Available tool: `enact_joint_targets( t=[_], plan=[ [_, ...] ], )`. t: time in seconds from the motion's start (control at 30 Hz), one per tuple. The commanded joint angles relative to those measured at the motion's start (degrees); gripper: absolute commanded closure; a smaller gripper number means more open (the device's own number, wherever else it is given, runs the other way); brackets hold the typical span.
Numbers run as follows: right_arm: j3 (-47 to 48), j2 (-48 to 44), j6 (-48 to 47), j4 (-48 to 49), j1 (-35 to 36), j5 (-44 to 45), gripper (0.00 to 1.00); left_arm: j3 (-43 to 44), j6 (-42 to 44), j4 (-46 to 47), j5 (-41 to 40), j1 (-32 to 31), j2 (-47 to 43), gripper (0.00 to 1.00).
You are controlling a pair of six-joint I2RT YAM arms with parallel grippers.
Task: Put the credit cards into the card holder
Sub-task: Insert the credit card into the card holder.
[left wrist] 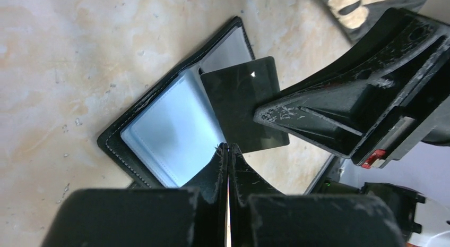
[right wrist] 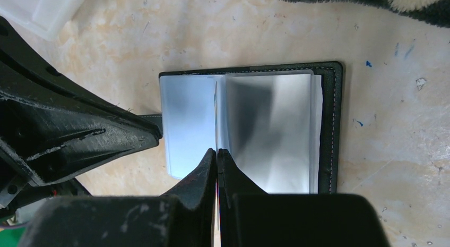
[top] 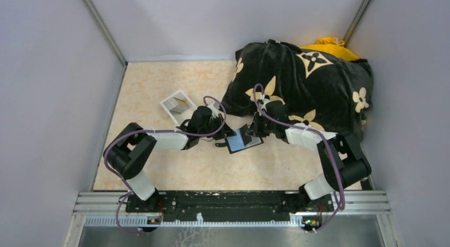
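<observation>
The card holder [top: 245, 141] lies open on the table, a black wallet with pale clear sleeves; it shows in the left wrist view [left wrist: 170, 130] and the right wrist view [right wrist: 276, 130]. My right gripper [top: 258, 128] [right wrist: 217, 150] is shut on a dark credit card [left wrist: 241, 103], held on edge with its lower edge at the wallet's middle fold; in its own view the card is a thin line [right wrist: 216, 111]. My left gripper [top: 223, 134] [left wrist: 228, 146] is shut, its tips against the wallet's left edge [right wrist: 158, 134]. No other cards show.
A pale plastic tray-like box [top: 178, 105] stands behind the left gripper, its corner in the right wrist view [right wrist: 42, 8]. A big black flower-patterned cushion [top: 302, 82] fills the back right, right behind the right gripper, with something yellow [top: 329, 45] behind it.
</observation>
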Motion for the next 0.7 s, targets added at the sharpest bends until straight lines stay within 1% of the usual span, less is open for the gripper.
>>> enact_joint_targets(
  t=[0.0,0.4,0.67],
  plan=[
    [2.81,1.26,-1.11,2.54,-0.43,0.24,1.00,1.84,3.04,-6.62,-3.43,-1.13,0.52,1.00],
    [2.55,3.92,-1.28,4.43,-0.47,-0.47,1.00,1.44,3.20,-9.76,-5.06,-1.59,1.32,1.00],
    [2.16,4.41,-2.12,4.26,-0.52,-0.47,1.00,1.69,3.17,-13.64,-6.60,-2.00,1.27,1.00]
  ],
)
